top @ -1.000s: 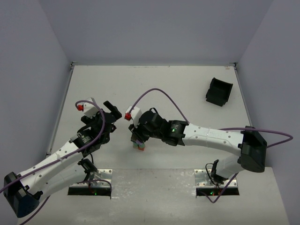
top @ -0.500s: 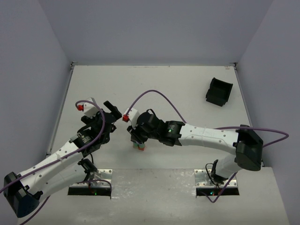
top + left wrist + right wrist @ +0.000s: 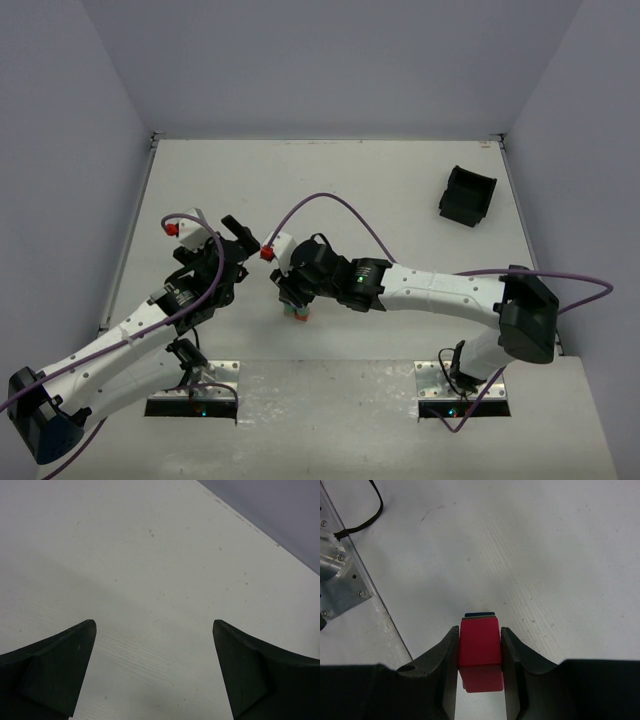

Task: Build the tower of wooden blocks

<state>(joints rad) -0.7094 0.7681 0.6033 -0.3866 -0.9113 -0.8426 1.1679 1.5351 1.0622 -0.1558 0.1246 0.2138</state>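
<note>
The tower point(image 3: 297, 314) stands on the table just ahead of the arm bases; only its green and red lower blocks show under my right gripper point(image 3: 292, 296). In the right wrist view my right gripper point(image 3: 479, 630) is shut on the magenta-pink top block point(image 3: 480, 652), one finger touching each side. A blue block's edge point(image 3: 480, 614) shows just beyond it, underneath. My left gripper point(image 3: 238, 248) hovers left of the tower. In the left wrist view it point(image 3: 153, 625) is wide open and empty over bare table.
A black plastic bin point(image 3: 467, 195) lies at the far right of the table. The left arm's metal base plate point(image 3: 340, 580) and a black cable point(image 3: 370, 510) are close beside the tower. Grey walls enclose the table on three sides.
My right wrist has shifted slightly to the left over the tower. The tower and the left arm have not moved.
</note>
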